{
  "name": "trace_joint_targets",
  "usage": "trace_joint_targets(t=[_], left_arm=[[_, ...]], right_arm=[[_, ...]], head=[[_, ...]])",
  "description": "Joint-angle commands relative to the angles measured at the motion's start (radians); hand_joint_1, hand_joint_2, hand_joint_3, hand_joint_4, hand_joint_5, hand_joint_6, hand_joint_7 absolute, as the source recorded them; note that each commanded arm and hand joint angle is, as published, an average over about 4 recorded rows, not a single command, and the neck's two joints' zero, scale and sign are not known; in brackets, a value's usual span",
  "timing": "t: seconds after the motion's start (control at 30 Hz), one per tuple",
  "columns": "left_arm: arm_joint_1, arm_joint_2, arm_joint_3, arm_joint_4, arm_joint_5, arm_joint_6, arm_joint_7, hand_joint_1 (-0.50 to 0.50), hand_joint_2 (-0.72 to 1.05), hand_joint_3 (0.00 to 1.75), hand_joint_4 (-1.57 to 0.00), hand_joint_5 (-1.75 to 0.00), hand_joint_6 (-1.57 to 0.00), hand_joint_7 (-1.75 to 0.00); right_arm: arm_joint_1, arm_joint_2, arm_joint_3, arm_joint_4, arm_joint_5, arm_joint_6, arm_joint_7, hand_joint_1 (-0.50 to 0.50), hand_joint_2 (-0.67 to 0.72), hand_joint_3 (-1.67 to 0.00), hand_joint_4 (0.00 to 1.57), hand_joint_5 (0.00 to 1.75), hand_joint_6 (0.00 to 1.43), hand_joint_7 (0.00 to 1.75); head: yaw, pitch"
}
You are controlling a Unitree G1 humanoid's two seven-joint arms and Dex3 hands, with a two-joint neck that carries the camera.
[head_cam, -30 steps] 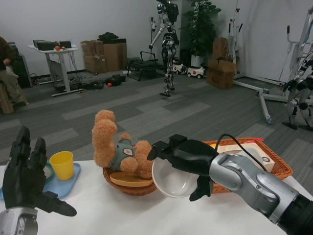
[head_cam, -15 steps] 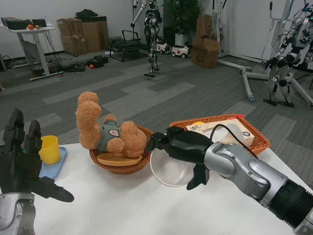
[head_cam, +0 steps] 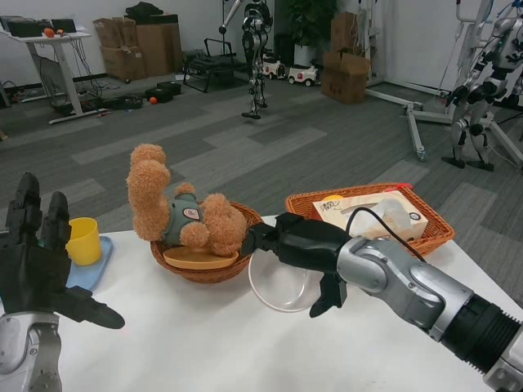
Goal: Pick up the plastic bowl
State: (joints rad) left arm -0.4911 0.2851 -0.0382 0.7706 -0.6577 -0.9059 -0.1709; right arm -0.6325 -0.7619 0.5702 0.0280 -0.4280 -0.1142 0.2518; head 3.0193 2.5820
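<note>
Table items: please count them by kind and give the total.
Wicker baskets: 2, round brown basket, rectangular orange basket
Bowls: 1, white plastic bowl
Cups: 1, yellow plastic cup
Trays: 1, blue tray
Soft toys: 1, brown teddy bear
Total: 6

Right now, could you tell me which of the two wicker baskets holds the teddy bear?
The round basket holds the teddy bear; the rectangular basket holds boxes.

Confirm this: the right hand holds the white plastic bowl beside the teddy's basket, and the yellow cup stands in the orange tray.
One error: the yellow cup stands on the blue tray, far left in the head view. The right hand does hold the white plastic bowl beside the teddy's basket.
</note>
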Motion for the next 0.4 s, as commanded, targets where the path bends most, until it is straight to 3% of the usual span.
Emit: trace_joint_targets(t=[0.03,0.4], left_arm=[[0.010,0.007,0.011,-0.007,0.004,-0.008,0.002,-0.50,-0.55,0.00,0.00,0.00,0.00,0.00],[0.009,0.000,0.018,-0.005,0.004,-0.008,0.002,-0.50,-0.55,0.00,0.00,0.00,0.00,0.00]], right_arm=[[-0.018,0.006,0.009,0.013,0.012,-0.001,0.003,-0.42,-0.60,-1.51,0.03,1.36,0.09,1.68],[-0.030,0.010,0.016,0.040,0.027,-0.008,0.003,-0.42,-0.60,-1.51,0.03,1.36,0.09,1.68]], head=[[0.003,0.000],[0.007,-0.025]])
